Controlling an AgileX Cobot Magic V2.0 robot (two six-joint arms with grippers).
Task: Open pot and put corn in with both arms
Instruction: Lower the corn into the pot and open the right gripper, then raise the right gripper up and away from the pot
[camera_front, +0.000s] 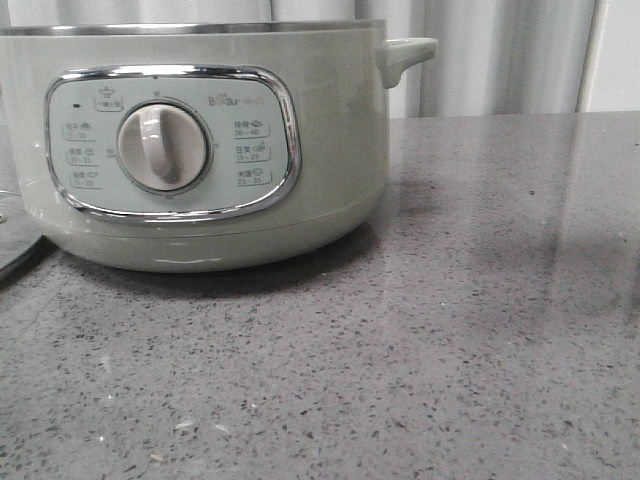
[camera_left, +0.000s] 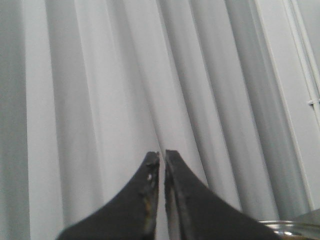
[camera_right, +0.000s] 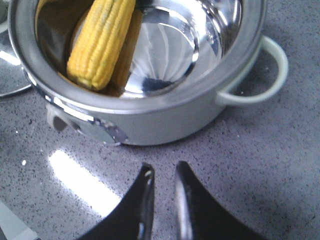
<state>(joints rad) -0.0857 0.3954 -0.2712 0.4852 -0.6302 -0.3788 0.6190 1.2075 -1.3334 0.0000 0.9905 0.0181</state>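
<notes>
The pale green pot (camera_front: 330, 150) stands at the left of the front view, its dial and control panel facing me. The right wrist view looks down into the open pot (camera_right: 150, 102). The yellow corn (camera_right: 100, 40) leans inside it against the steel wall. My right gripper (camera_right: 164, 170) hovers over the grey counter just outside the pot, jaws nearly together with a narrow gap, and holds nothing. My left gripper (camera_left: 162, 154) is shut and empty, pointing at the grey curtain. Neither gripper shows in the front view.
A glass lid (camera_front: 15, 250) lies on the counter left of the pot and also shows in the right wrist view (camera_right: 10, 65). The pot's side handle (camera_right: 272, 65) sticks out toward the right. The speckled counter (camera_front: 480, 330) stretches right of the pot.
</notes>
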